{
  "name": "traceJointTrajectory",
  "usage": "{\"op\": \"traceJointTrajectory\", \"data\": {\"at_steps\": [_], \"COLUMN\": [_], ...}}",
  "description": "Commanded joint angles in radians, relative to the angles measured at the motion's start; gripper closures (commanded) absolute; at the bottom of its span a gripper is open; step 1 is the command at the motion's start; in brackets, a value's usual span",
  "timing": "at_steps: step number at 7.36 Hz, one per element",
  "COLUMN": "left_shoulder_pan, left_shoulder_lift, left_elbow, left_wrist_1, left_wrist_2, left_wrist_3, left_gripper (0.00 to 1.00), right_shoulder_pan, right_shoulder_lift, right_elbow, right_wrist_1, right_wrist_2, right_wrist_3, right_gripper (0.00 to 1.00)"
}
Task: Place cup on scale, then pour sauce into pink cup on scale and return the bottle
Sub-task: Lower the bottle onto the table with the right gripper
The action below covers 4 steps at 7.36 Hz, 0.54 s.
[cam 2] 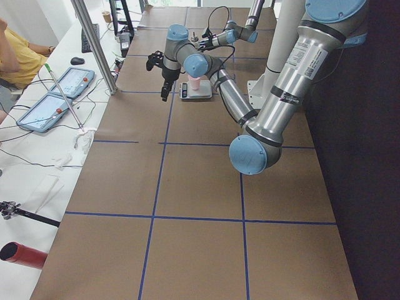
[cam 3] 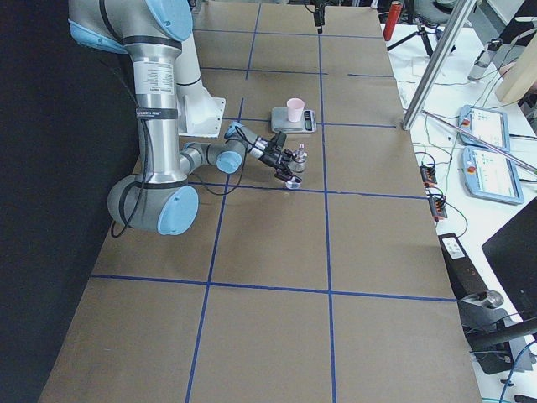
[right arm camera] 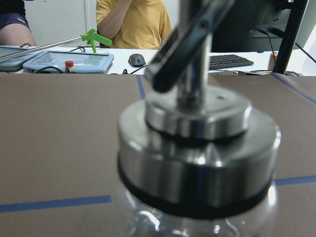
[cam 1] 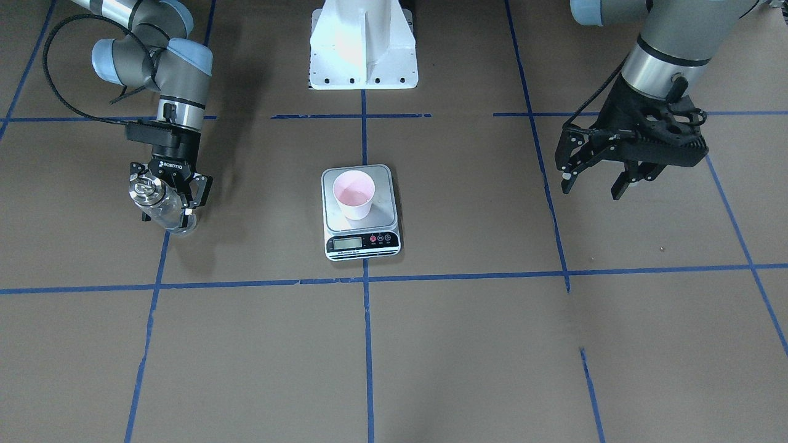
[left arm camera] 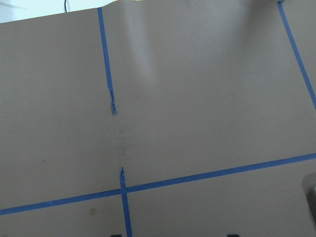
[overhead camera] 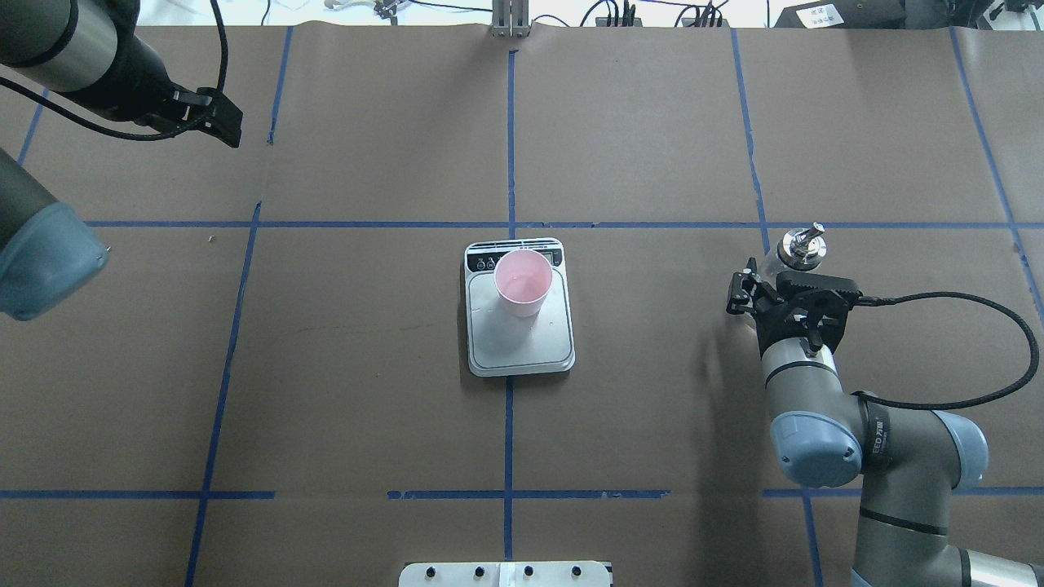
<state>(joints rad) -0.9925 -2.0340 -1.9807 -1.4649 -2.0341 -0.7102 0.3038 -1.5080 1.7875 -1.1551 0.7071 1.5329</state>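
The pale pink cup (cam 1: 353, 194) stands upright on the silver scale (cam 1: 383, 184) at the table's middle, toward the display end; it also shows in the overhead view (overhead camera: 523, 281) on the scale (overhead camera: 514, 342). The clear glass bottle (cam 1: 161, 210) with silver collar and spout (overhead camera: 802, 244) stands upright on the table on my right side. My right gripper (cam 1: 167, 216) is shut on the bottle's body. The bottle's top fills the right wrist view (right arm camera: 197, 148). My left gripper (cam 1: 591, 191) is open and empty, raised above the table far from the scale.
The white robot base (cam 1: 363, 49) is at the table's near edge behind the scale. Blue tape lines cross the brown table cover. Operators, tablets (cam 2: 47, 106) and cables sit along the table's far side.
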Motion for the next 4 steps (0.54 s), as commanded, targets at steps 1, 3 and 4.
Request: {"op": "traceJointTrajectory", "data": {"at_steps": [1,3,4], "left_shoulder_pan": [0.0,0.0,0.0], "left_shoulder_lift": [0.0,0.001,0.001], "left_elbow": [-0.001,0.0,0.0], "left_wrist_1": [0.002,0.0,0.0], "left_wrist_2": [0.0,0.0,0.0], "left_wrist_3": [0.0,0.0,0.0], "left_gripper": [0.23,0.23,0.23], "right_shoulder_pan": [0.0,0.001,0.001], "right_shoulder_lift": [0.006,0.005,0.005], "right_elbow": [0.0,0.001,0.007], "right_wrist_1": [0.0,0.0,0.0], "right_wrist_2": [-0.001,-0.003,-0.005], "right_wrist_3": [0.001,0.001,0.001], "right_gripper": [0.01,0.0,0.0]}}
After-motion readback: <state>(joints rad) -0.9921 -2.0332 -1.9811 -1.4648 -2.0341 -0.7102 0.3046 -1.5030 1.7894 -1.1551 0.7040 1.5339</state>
